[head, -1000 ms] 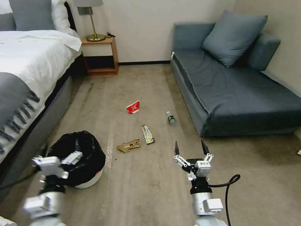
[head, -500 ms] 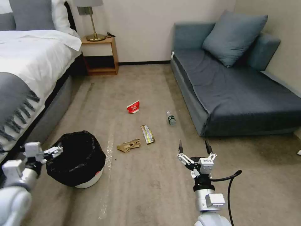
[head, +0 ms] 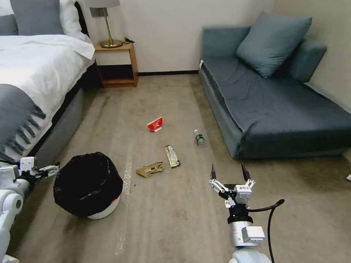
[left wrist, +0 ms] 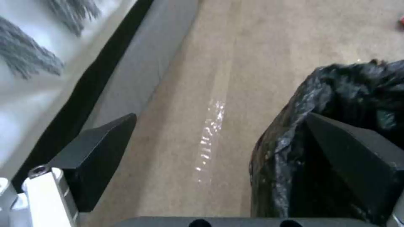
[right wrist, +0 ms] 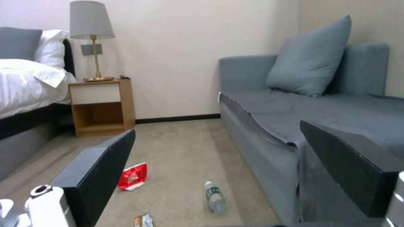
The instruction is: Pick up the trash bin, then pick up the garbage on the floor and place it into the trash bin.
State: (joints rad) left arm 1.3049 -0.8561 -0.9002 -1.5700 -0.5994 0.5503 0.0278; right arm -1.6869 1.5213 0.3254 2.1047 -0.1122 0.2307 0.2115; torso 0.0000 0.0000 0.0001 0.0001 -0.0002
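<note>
The trash bin (head: 104,211), white with a black bag liner (left wrist: 336,91), stands on the carpet at the lower left. My left gripper (head: 51,169) is open at the bin's left edge. In the left wrist view one finger (left wrist: 353,157) lies against the liner and the other over bare carpet. The garbage lies mid-floor: a tan cardboard piece (head: 150,169), a yellow-silver wrapper (head: 172,156), a red-and-white carton (head: 155,125) and a small bottle (head: 199,138). My right gripper (head: 228,171) hangs open and empty, nearer than the litter and to its right.
A bed (head: 33,73) runs along the left, close to the bin. A wooden nightstand (head: 117,64) with a lamp stands at the back wall. A blue-grey sofa (head: 278,106) fills the right side, with the bottle near its front corner.
My left arm has swung from over the bin's near rim out to its left edge. My right gripper has drifted slightly right and lower, still open. Bin and litter have not moved.
</note>
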